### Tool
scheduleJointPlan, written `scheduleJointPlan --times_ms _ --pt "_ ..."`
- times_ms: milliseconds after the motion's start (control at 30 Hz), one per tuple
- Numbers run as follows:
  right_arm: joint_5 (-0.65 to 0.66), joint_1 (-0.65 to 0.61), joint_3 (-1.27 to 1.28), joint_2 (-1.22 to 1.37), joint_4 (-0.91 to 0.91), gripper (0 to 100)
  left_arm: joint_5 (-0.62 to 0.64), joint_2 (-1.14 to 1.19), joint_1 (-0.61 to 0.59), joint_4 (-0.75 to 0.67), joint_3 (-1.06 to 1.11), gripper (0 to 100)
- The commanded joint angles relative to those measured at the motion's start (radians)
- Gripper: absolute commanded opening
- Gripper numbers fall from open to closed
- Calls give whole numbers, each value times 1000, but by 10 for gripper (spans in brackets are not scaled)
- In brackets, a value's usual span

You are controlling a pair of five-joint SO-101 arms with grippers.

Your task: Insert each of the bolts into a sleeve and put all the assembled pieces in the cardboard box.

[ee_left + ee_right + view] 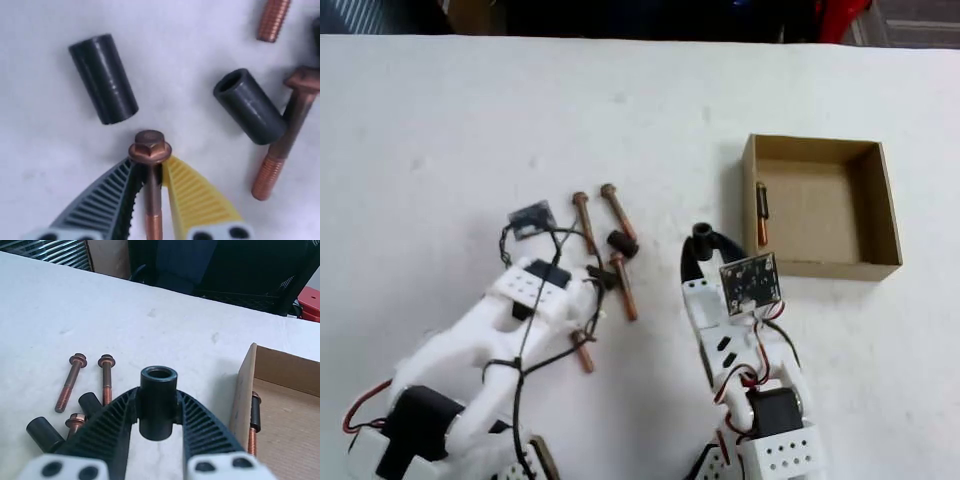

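Observation:
My left gripper (150, 167) is shut on a copper bolt (152, 200), whose hex head sticks out past the fingertips. In the high view this gripper (583, 340) is left of centre. Two black sleeves (103, 78) (250, 106) lie on the table just beyond the bolt head. Further right, my right gripper (157, 412) is shut on an upright black sleeve (158, 402) (703, 235), hollow end up, just left of the cardboard box (875, 215). One assembled bolt and sleeve (761, 213) lies along the box's left wall.
Three loose bolts (583, 220) (618, 210) (623, 285) lie around the two loose sleeves (623, 243) (603, 278), between the arms. The white table (440, 130) runs wide to the far left and behind the box.

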Motion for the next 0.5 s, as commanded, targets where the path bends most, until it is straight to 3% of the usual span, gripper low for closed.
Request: scheduleJointPlan --times_ms 0,300,467 --pt "-3 15 9 -15 -1 17 -198 1 53 48 0 68" --pt "-3 15 9 -15 -1 17 -733 -4 51 55 -3 68" --pt "-3 15 9 -15 -1 17 -801 -4 51 55 -2 65"
